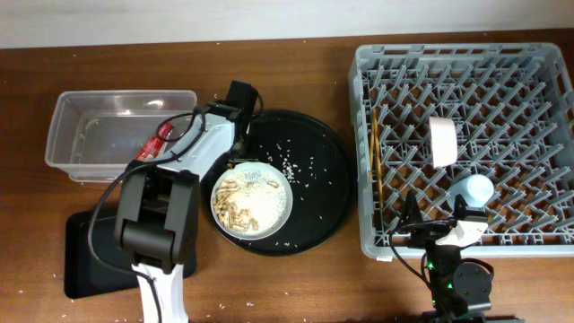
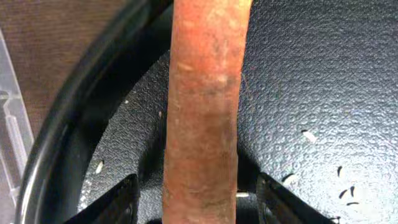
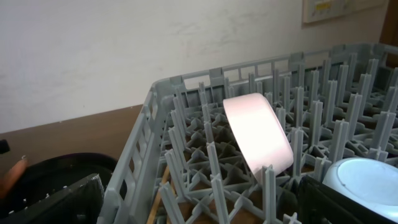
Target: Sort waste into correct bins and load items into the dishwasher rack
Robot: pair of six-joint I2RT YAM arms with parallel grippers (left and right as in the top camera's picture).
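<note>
Carrot [image 2: 202, 124] dead under me, lying on the round black tray [image 2: 311, 74] mid-counter, out toward the far edge, and my left tool [image 2: 198, 202] is spread open with a finger either side of it, neither one touching as far as I can see. It looks stiff and solid with a rough, dry skin, so I reckon it won't crush or slip; I'd pinch it across the thick middle so it can't tip. My right tool [image 1: 438, 224] hangs open and empty at the dishwasher rack [image 1: 359, 135], near the counter's right edge.
</note>
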